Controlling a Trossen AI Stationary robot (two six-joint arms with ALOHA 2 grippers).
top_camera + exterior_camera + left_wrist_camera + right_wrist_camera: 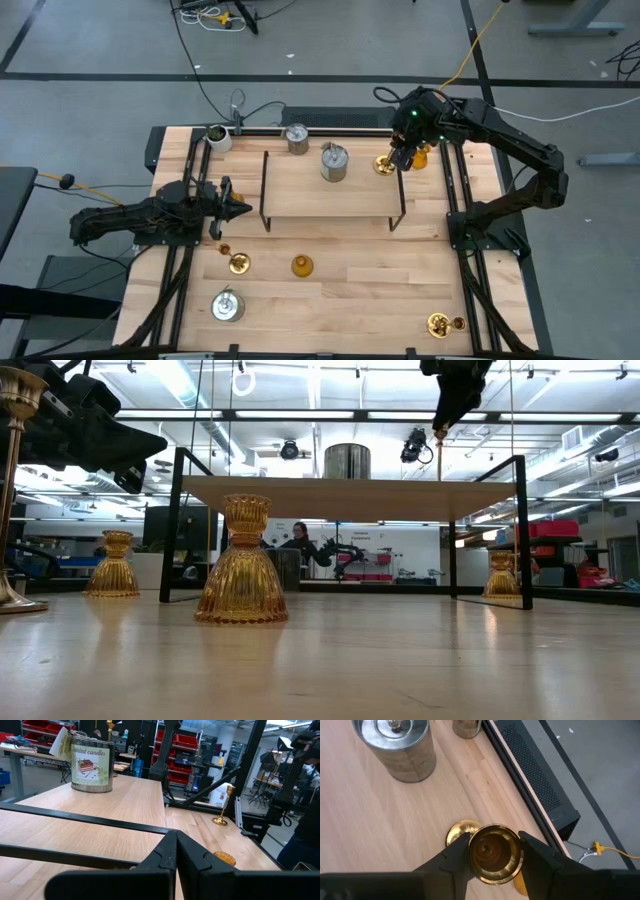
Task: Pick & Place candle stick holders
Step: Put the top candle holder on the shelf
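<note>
My right gripper [403, 157] is over the far right corner of the wooden rack [330, 195], shut on a tall gold brass candle stick holder [492, 852]. The holder's stem shows in the low view [438, 455]. My left gripper [238, 208] is shut and empty, level with the rack's left wire side. A silver can holder [335, 162] stands on the rack top. Another silver can holder [296, 138] stands behind the rack. An amber holder [302, 265] and a brass one [238, 263] stand on the table in front of the rack. My right gripper pinches the brass holder's top cup [492, 870] between its two fingers, one on each opposite side of the rim. The fingers come from above, pointing down. The holder hangs upright below them, its flared base [460, 832] at the rack top. Whether the base rests there, I cannot tell.
A whitish cup [219, 137] stands at the far left corner. A silver can holder [227, 305] is at the near left and a brass holder [440, 323] at the near right. An amber holder [421, 156] sits by the rack's right side. There is open table in front of the rack.
</note>
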